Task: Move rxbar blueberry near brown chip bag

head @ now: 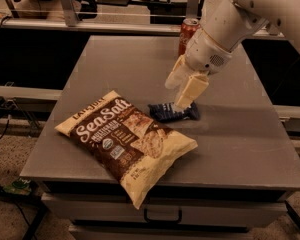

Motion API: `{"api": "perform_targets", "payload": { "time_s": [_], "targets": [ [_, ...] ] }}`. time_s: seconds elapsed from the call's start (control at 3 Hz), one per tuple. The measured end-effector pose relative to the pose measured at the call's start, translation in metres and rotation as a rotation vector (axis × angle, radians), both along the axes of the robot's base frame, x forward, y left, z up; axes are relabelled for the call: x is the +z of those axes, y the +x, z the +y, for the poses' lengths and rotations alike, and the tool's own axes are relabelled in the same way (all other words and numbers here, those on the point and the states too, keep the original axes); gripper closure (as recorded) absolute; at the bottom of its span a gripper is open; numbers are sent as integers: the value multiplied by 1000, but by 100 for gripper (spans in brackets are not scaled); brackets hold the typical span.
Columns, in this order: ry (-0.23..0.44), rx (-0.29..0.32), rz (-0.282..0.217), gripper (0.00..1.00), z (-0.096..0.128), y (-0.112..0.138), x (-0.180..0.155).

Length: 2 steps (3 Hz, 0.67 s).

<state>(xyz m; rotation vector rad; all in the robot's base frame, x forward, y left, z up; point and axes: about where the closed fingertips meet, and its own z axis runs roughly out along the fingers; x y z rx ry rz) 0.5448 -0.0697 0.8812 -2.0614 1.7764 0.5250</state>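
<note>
The rxbar blueberry point(172, 112) is a small dark navy bar. It lies flat on the grey table point(240, 134), just right of the upper edge of the brown chip bag point(124, 138). The bag lies flat at the front left with "Sea Salt" lettering and cream edges. My gripper point(174, 96) hangs over the bar on the white arm that comes in from the upper right. Its cream fingers point(191, 90) are spread apart. One fingertip is at the bar's top; the other is above and clear of it.
A red soda can point(187, 34) stands at the table's back edge behind my arm. Metal frames and dark shelving run behind the table. A drawer handle point(162, 218) sits below the front edge. The table edges drop off on all sides.
</note>
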Motion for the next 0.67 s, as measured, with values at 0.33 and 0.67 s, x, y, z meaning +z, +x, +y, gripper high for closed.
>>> {"api": "perform_targets", "payload": {
  "time_s": [0.33, 0.67],
  "targets": [
    [2, 5, -6, 0, 2, 1, -1],
    [2, 5, -6, 0, 2, 1, -1]
  ]
}}
